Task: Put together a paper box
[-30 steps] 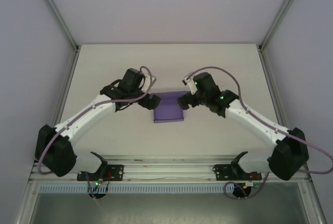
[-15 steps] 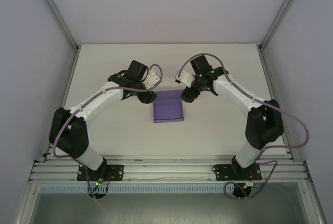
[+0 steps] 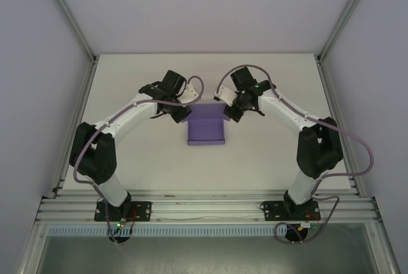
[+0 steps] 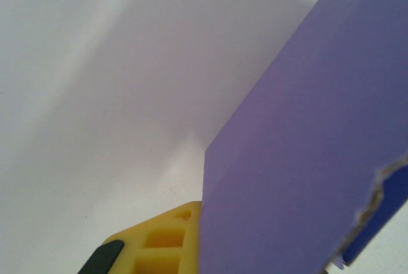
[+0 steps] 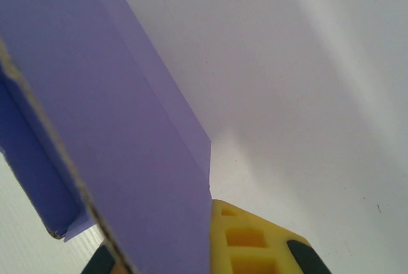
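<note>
The purple paper box (image 3: pixel 206 130) lies in the middle of the white table, partly folded, with its far panel raised. My left gripper (image 3: pixel 183 115) is shut on the box's far left corner. My right gripper (image 3: pixel 229 113) is shut on its far right corner. In the left wrist view the purple card (image 4: pixel 299 146) runs out from beside one yellow finger (image 4: pixel 162 242) of the left gripper (image 4: pixel 203 236); the other finger is hidden behind it. In the right wrist view the card (image 5: pixel 115 127) rises past a yellow finger (image 5: pixel 255 242) of the right gripper (image 5: pixel 207 229).
The white table (image 3: pixel 140 159) is walled by pale panels on three sides. Metal frame posts (image 3: pixel 67 13) stand at the back corners. A metal rail (image 3: pixel 204 209) with both arm bases runs along the near edge.
Both arms reached further in toward the box's far edge, and both grippers went from open to shut on its far corners. The far panel now stands slightly raised.
</note>
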`<state>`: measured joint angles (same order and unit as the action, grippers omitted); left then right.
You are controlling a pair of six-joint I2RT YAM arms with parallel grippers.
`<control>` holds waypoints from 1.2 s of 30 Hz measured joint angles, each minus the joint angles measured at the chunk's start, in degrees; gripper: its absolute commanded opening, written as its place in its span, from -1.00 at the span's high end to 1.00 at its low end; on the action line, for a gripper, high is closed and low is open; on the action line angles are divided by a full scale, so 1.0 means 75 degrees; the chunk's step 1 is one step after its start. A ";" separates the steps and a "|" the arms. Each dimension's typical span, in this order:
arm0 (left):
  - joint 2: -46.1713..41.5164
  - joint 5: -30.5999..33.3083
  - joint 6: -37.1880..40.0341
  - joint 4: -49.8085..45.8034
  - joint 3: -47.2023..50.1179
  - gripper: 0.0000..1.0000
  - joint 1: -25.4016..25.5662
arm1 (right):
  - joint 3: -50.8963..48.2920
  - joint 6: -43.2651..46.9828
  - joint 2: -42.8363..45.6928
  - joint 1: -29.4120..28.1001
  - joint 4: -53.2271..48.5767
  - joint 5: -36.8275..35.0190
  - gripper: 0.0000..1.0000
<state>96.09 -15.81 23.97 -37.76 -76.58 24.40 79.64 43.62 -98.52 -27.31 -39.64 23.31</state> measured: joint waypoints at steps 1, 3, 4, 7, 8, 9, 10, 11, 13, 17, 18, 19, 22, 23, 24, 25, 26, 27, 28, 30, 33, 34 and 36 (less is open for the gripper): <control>-0.0012 0.0044 -0.0172 0.0073 0.0000 1.00 -0.0003 | -0.0003 -0.0181 0.0015 -0.0003 0.0067 -0.0020 1.00; -0.0067 0.0149 -0.0595 0.0242 0.0000 1.00 0.0000 | -0.0047 -0.0688 0.0093 -0.0044 0.0303 -0.0117 1.00; -0.0102 0.0178 -0.0854 0.0335 0.0000 1.00 0.0000 | -0.0096 -0.0988 0.0163 -0.0085 0.0440 -0.0201 1.00; -0.0198 0.0259 -0.1845 0.0667 0.0003 1.00 0.0003 | -0.0280 -0.2328 0.0466 -0.0344 0.0877 -0.0804 1.00; -0.0219 0.0265 -0.2215 0.0799 0.0023 1.00 0.0003 | -0.0315 -0.2876 0.0545 -0.0446 0.1011 -0.1049 1.00; -0.0233 0.0259 -0.2541 0.0909 0.0047 1.00 0.0003 | -0.0347 -0.3308 0.0592 -0.0536 0.1131 -0.1244 1.00; -0.0251 0.0262 -0.2888 0.1061 0.0108 1.00 0.0017 | -0.0408 -0.3762 0.0632 -0.0632 0.1285 -0.1469 1.00; -0.0262 0.0297 -0.3267 0.1233 0.0207 1.00 0.0035 | -0.0513 -0.4272 0.0667 -0.0740 0.1489 -0.1737 1.00; -0.0268 0.0367 -0.3885 0.1480 0.0399 1.00 0.0082 | -0.0740 -0.5027 0.0688 -0.0938 0.1816 -0.2197 1.00; -0.0268 0.0370 -0.5018 0.1941 0.0836 1.00 0.0143 | -0.1035 -0.6295 0.0688 -0.1300 0.2165 -0.2964 1.00; -0.0268 0.0373 -0.5243 0.2055 0.0909 1.00 0.0149 | -0.1093 -0.6534 0.0688 -0.1346 0.2264 -0.3048 1.00; -0.0268 0.0376 -0.5438 0.2148 0.0956 1.00 0.0149 | -0.1174 -0.6738 0.0688 -0.1373 0.2404 -0.3098 1.00; -0.0268 0.0431 -0.5916 0.2267 0.1017 1.00 0.0154 | -0.1521 -0.7236 0.0688 -0.1425 0.2970 -0.3139 1.00; -0.0268 0.0437 -0.6050 0.2291 0.1035 1.00 0.0154 | -0.1623 -0.7373 0.0688 -0.1454 0.3130 -0.3144 1.00; -0.0268 0.0455 -0.6169 0.2308 0.1049 1.00 0.0163 | -0.1699 -0.7466 0.0688 -0.1472 0.3238 -0.3147 1.00; -0.0268 0.0475 -0.6271 0.2337 0.1072 1.00 0.0163 | -0.1749 -0.7533 0.0688 -0.1498 0.3314 -0.3147 1.00; -0.0268 0.0513 -0.6368 0.2358 0.1084 1.00 0.0169 | -0.1798 -0.7577 0.0688 -0.1524 0.3404 -0.3168 1.00; -0.0268 0.0560 -0.6423 0.2387 0.1099 1.00 0.0184 | -0.1833 -0.7609 0.0688 -0.1542 0.3456 -0.3191 1.00; -0.0268 0.0606 -0.6455 0.2419 0.1125 1.00 0.0204 | -0.1868 -0.7618 0.0691 -0.1553 0.3506 -0.3209 1.00; -0.0268 0.0775 -0.6473 0.2509 0.1198 1.00 0.0289 | -0.2028 -0.7606 0.0723 -0.1571 0.3692 -0.3279 1.00; -0.0326 0.1122 -0.6443 0.2702 0.1381 1.00 0.0487 | -0.2422 -0.7493 0.0874 -0.1580 0.4057 -0.3316 1.00; -0.0358 0.1271 -0.6420 0.2766 0.1460 1.00 0.0580 | -0.2597 -0.7411 0.0953 -0.1585 0.4188 -0.3319 1.00; -0.0417 0.1480 -0.6400 0.2926 0.1623 1.00 0.0714 | -0.2873 -0.7230 0.1075 -0.1591 0.4380 -0.3319 1.00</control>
<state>92.97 -4.71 -24.03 -15.81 -64.40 29.76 58.08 -10.61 -90.45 -39.24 -6.79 -1.58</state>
